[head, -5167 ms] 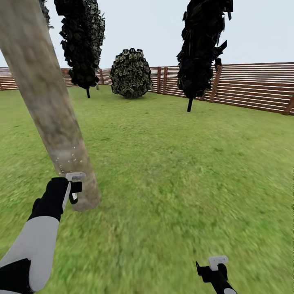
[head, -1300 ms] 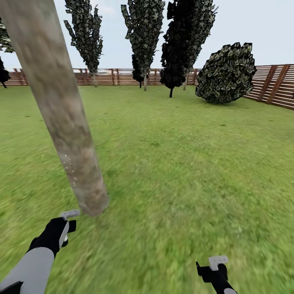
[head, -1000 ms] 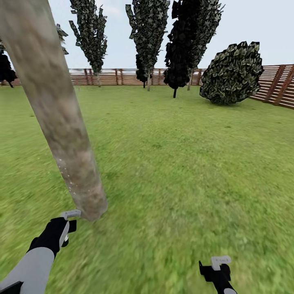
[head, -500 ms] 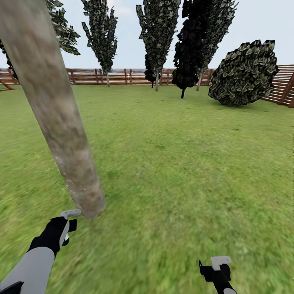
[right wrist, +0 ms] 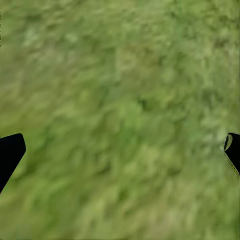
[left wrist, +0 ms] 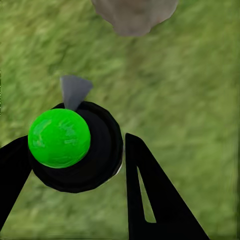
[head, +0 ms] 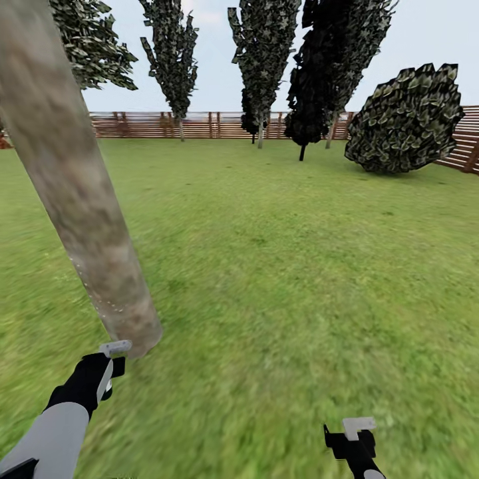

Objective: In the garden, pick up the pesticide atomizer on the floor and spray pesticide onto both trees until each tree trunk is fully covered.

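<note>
A thick, leaning grey-tan tree trunk [head: 80, 199] stands at the left, with small white specks low on its bark. Just before its base hangs my left gripper [head: 114, 359], shut on the pesticide atomizer. In the left wrist view the atomizer [left wrist: 59, 137] is a round black body with a bright green cap and a grey nozzle, held between the black fingers of my left gripper [left wrist: 70, 147]; the trunk's foot [left wrist: 135, 15] lies just beyond. My right gripper [head: 356, 431] hangs low at the right, open [right wrist: 120, 145] over bare grass.
Green lawn [head: 299, 266] spreads ahead to a brown slat fence [head: 153, 124]. Tall dark cypresses [head: 319, 66] stand along the back, with a round mottled shrub [head: 406, 120] at the far right. A leafy crown [head: 93, 46] shows behind the trunk.
The whole picture has slid as the camera swung left: shrub and cypresses drifted right and the trunk edged left. Both arms keep the same pose, the left still shut on the atomizer.
</note>
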Tool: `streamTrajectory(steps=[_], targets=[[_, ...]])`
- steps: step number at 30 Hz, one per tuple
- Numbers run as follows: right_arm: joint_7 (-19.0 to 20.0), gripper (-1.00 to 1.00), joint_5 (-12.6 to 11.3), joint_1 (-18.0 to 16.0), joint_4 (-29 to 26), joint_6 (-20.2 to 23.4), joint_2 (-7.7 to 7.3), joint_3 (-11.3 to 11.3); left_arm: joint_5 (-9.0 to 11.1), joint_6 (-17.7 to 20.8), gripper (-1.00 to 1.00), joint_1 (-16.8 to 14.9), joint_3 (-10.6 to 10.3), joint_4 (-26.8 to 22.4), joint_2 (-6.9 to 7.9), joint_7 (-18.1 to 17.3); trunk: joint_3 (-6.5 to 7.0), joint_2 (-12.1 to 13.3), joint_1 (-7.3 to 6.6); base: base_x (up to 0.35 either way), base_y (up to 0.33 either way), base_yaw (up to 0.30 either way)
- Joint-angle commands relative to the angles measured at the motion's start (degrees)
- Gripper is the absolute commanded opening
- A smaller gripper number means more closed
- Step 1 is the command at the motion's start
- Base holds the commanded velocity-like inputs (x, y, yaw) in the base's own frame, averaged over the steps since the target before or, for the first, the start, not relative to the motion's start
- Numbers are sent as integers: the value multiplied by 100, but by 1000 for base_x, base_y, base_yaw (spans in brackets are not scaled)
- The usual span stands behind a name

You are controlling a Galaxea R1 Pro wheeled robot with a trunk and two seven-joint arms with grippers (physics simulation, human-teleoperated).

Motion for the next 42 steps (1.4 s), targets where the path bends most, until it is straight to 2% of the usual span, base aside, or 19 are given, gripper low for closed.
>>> streamTrajectory(steps=[1,12,19,21,24,28,32,34,38,39,40,42], targets=[[-34,100,-7,-1,1,-5,-1,47,-7,23,-100,-5,11,-6,-4,9,-5,-2,0,76,-275,263],[-31,100,-5,-1,1,-5,0,47,-12,20,-100,-5,11,-6,-4,19,-5,-2,0,37,-275,273],[-33,100,-6,-1,1,-7,0,47,-5,-4,-100,-5,11,-6,-14,18,-5,-2,0,140,-274,51],[-34,100,-10,-1,1,-5,-2,47,-5,-18,-100,-5,10,-8,-42,18,-5,-2,0,91,-273,2],[-34,100,-12,-1,1,-5,-8,47,-11,-4,-100,-17,15,-37,-256,11,-5,-2,0,-84,-259,108],[-34,100,-12,-1,1,-5,-9,47,-13,72,-100,-93,7,-41,-310,2,-5,-2,0,-128,-136,244],[-31,100,-12,-1,1,-5,-9,47,-13,134,-100,-123,-113,-67,-259,-1,-5,-2,0,-12,-11,274],[-33,100,-12,-1,1,-4,-9,47,-13,283,-100,-226,-136,-230,-231,-8,-5,-2,0,-2,-2,276],[-34,100,-12,-1,1,-3,-9,47,-5,980,-100,-548,-152,-530,-234,-40,-5,-2,0,0,0,245],[-34,100,-12,-1,1,-3,-9,47,2,1126,-100,-855,-339,-553,-294,-41,-5,-2,0,0,0,28],[-34,100,-8,-1,1,-4,-9,47,13,1152,-100,-996,-558,-554,-320,-37,-5,-2,0,0,0,9],[-34,100,-8,-1,1,-3,-9,47,26,1167,-100,-1168,-709,-530,-332,-35,-5,-2,0,0,0,3]])
